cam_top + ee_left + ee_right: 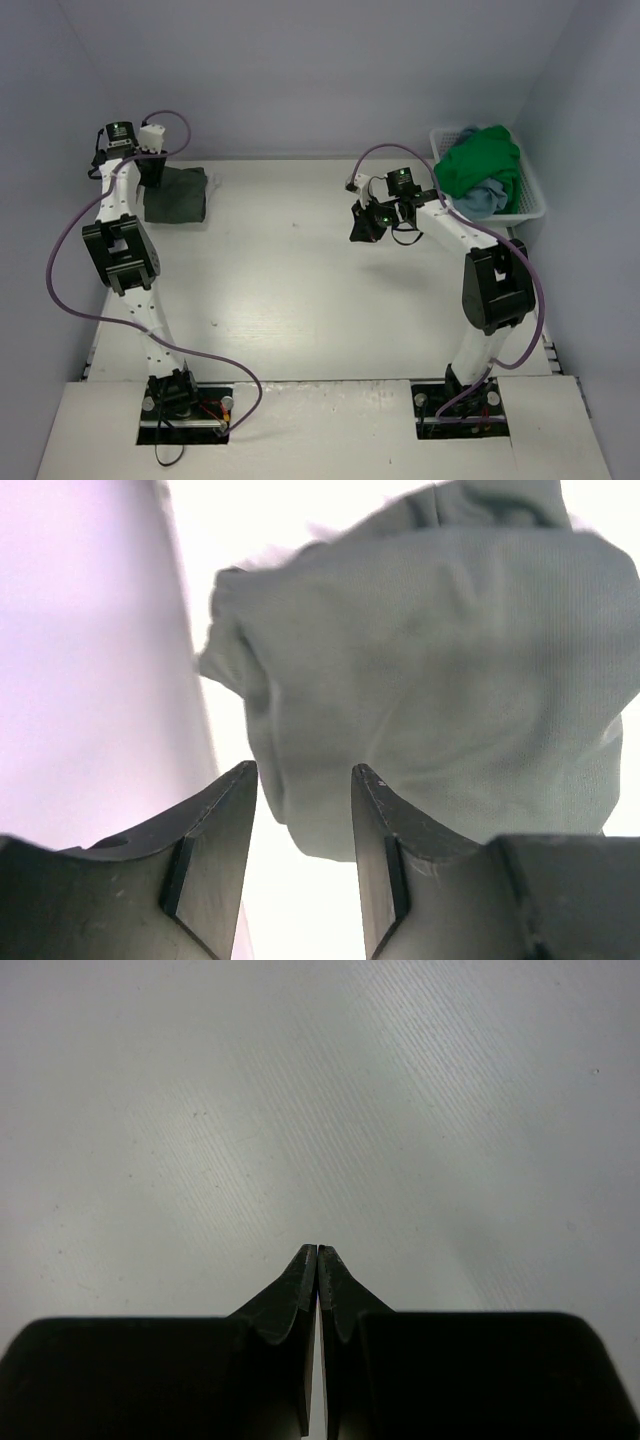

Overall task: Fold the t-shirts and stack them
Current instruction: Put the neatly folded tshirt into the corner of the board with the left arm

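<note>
A folded dark olive-grey t-shirt (178, 195) lies at the table's back left. My left gripper (150, 172) hovers at its left edge. In the left wrist view its jaws (303, 767) stand open with the t-shirt's near edge and bright table in view between them, and the olive-grey t-shirt (430, 660) fills the view just beyond the tips. A bright green t-shirt (482, 162) and a dusty light blue t-shirt (482, 198) are bunched in the basket at back right. My right gripper (365, 225) is shut and holds nothing, over bare table (317, 1248).
The white slatted basket (530, 200) stands against the right wall at the back. The left wall (90, 660) runs close beside my left gripper. Purple cables loop off both arms.
</note>
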You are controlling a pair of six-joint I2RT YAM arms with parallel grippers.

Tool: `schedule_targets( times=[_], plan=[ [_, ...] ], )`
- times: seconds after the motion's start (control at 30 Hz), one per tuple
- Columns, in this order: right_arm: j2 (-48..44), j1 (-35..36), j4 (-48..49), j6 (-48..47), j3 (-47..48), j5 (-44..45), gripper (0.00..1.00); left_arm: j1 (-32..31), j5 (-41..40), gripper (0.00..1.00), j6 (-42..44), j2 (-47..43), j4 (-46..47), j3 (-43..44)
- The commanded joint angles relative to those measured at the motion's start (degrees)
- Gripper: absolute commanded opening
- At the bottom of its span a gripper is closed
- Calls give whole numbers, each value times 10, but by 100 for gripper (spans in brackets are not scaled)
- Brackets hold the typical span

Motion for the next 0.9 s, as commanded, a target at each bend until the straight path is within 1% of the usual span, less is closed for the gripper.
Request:
schedule_targets(
  times=[0.0,0.13,0.33,0.43,0.7,0.87],
  plan=[
    [-13,4,2,1,2,-22,0,3,-20,37,-8,-59,33,7],
    [-15,4,2,3,2,-22,0,2,-24,37,-12,-76,44,-12],
    [-12,3,2,3,3,-23,0,1,12,37,-31,-84,51,-36],
    [-10,4,2,4,3,-25,0,2,27,37,-34,-71,57,-36],
    [-5,5,2,2,3,-26,0,1,37,37,-66,-34,104,-28],
    [-2,5,1,1,3,-27,0,-1,40,37,-77,13,91,17]
  ],
)
